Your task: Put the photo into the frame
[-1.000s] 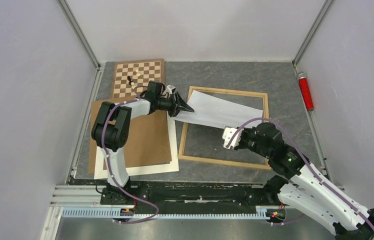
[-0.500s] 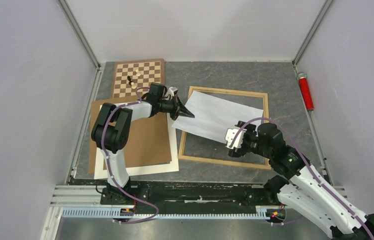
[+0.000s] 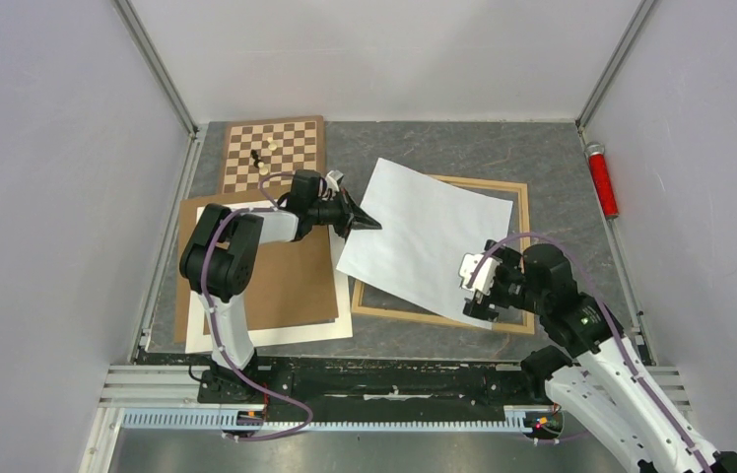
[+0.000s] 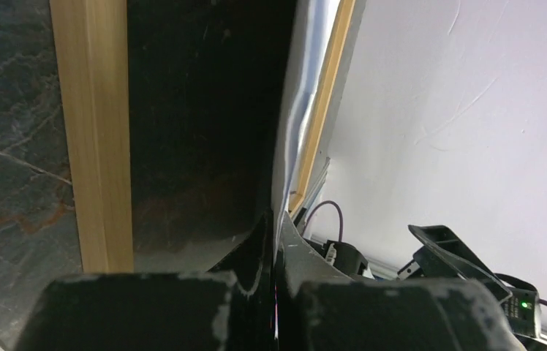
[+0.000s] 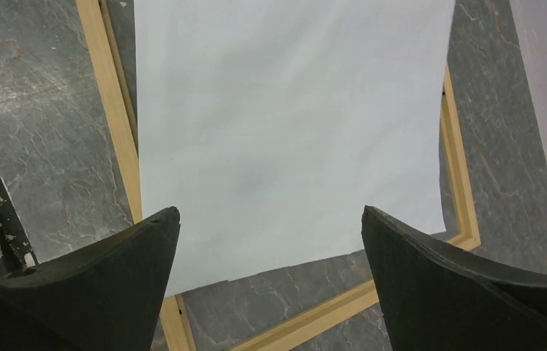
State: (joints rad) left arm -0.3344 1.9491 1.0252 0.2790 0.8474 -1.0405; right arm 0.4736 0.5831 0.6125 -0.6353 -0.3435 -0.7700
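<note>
Two hands share this job, and only one has hold of anything. Far left sits the chessboard [image 3: 274, 150], and nearer me the brown board [image 3: 286, 266]; neither matters now.

My left gripper [image 3: 369, 225] is clamped tight on the left edge of the photo [image 3: 424, 241]. The left wrist view shows that edge pinched between the closed fingertips. The photo lies white back up, draped askew across the frame [image 3: 523, 227]. Its left corners overhang the left rail and its far corner pokes past the far rail, while the near right corner lies over the near rail. I cannot see the printed side clearly.

Its long axis, as far as I can judge, runs roughly left to right but twisted, with the right end swung toward me, so its edges cross the rails at an angle rather than lying along them.

My right gripper [image 3: 478, 288] hovers over that near right corner with its jaws spread wide, holding nothing.

I judge the step in hand to be seating the sheet — it is over the frame but not in it. The next move calls for turning it square to the rails and drawing it rightward until every corner drops inside, probably with my right gripper taking or pressing the near corner.

Far right, a red cylinder [image 3: 601, 179] lies against the wall.
</note>
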